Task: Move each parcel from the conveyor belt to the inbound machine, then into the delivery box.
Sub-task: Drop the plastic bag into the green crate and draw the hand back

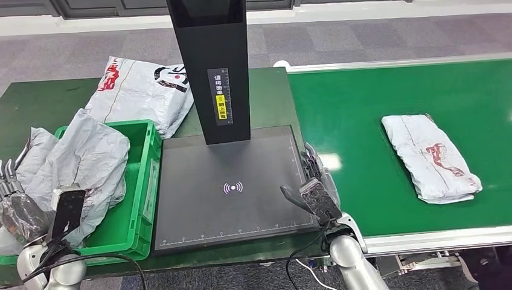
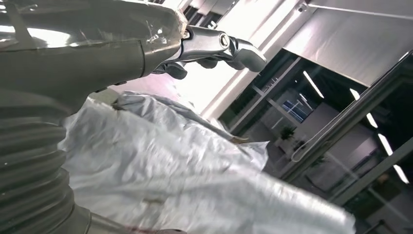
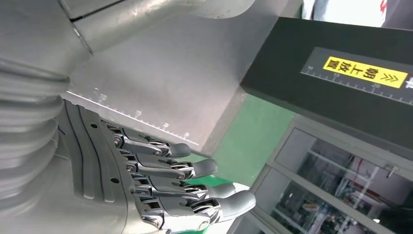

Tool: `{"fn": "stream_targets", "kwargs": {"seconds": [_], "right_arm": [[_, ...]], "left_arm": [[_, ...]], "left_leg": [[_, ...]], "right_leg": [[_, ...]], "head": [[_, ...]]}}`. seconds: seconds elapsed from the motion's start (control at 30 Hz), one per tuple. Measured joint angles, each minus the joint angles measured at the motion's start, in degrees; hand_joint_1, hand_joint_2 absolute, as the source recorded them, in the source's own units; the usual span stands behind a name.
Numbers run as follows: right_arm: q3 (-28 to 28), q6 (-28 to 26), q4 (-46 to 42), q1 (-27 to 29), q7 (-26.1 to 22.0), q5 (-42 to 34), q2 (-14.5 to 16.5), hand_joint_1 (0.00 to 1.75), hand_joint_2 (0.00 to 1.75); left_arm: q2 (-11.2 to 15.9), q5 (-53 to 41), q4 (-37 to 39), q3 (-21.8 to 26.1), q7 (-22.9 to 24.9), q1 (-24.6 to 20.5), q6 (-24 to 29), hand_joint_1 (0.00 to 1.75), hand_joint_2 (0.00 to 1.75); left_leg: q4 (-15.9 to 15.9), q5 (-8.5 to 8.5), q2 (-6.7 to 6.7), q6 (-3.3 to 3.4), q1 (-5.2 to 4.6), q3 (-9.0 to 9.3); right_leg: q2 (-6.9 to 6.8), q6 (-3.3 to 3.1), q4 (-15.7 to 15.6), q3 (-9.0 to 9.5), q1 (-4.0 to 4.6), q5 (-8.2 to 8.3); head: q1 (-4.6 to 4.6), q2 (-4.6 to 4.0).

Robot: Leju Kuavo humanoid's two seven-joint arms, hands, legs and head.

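A white parcel with red print (image 1: 432, 158) lies on the green conveyor belt (image 1: 374, 109) at the right. The inbound machine's black scan plate (image 1: 232, 205) sits at the centre under its black column (image 1: 208, 66), with nothing on it. A crumpled grey parcel (image 1: 81, 157) (image 2: 185, 175) fills the green delivery box (image 1: 144, 181) on the left. My left hand (image 1: 15, 199) (image 2: 97, 53) is at the grey parcel's left side, fingers apart and holding nothing. My right hand (image 1: 314, 181) (image 3: 146, 180) hovers at the plate's right edge, fingers straight and empty.
Another white parcel with red and black print (image 1: 142, 90) lies on the green table (image 1: 36, 103) behind the box. A metal rail (image 1: 435, 238) edges the belt's near side. Cables (image 1: 302, 260) hang from my wrists.
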Motion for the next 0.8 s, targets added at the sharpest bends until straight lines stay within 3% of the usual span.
{"fn": "stream_targets", "kwargs": {"seconds": [0.37, 0.5, 0.63, 0.7, 0.8], "right_arm": [[0.0, 0.0, 1.4, -0.9, -0.1, -0.6, 0.0, 0.0, 1.75], [-0.1, 0.1, 1.8, -1.0, -0.1, -0.8, 0.0, 0.0, 1.75], [-1.5, 0.0, 3.5, -2.7, 0.1, -0.2, -0.3, 0.0, 1.75], [-2.4, -1.2, 5.9, -5.0, 0.6, 1.4, -0.7, 0.0, 1.75], [-3.8, -4.0, 11.3, -9.9, 1.4, 4.6, -1.3, 0.0, 1.75]], "left_arm": [[-0.3, 5.6, 0.0, 0.0, -2.8, -2.1, -2.1, 0.0, 1.75], [-0.5, 10.2, 0.5, -0.1, -3.7, -2.5, -8.8, 0.0, 1.75], [-1.5, 21.3, 2.5, -2.6, -9.5, -4.0, -23.2, 0.0, 1.75], [-2.6, 21.5, 3.9, -5.3, -13.7, -5.1, -23.2, 0.0, 1.75], [-4.9, 19.9, 6.9, -10.4, -18.7, -8.2, -18.8, 0.0, 1.75]], "left_leg": [[0.0, 0.0, 0.0, 0.0, 0.0, -0.02], [0.0, 0.0, 0.01, 0.0, -0.01, -0.01], [0.0, 0.03, -0.01, 0.02, -0.02, -0.03], [0.1, 0.07, -0.01, 0.08, -0.05, -0.04], [0.1, 0.19, -0.12, 0.25, -0.1, -0.11]], "right_leg": [[0.0, 0.0, 0.0, -0.01, -0.01, -0.01], [-0.01, 0.0, 0.0, -0.05, -0.01, -0.01], [-0.02, 0.02, 0.0, -0.05, -0.03, 0.04], [-0.01, 0.07, 0.0, -0.05, -0.05, 0.12], [-0.16, 0.2, -0.1, -0.03, -0.1, 0.23]], "head": [[0.0, 0.0], [0.0, 0.0], [0.0, 0.0], [0.01, 0.0], [0.01, 0.0]]}}
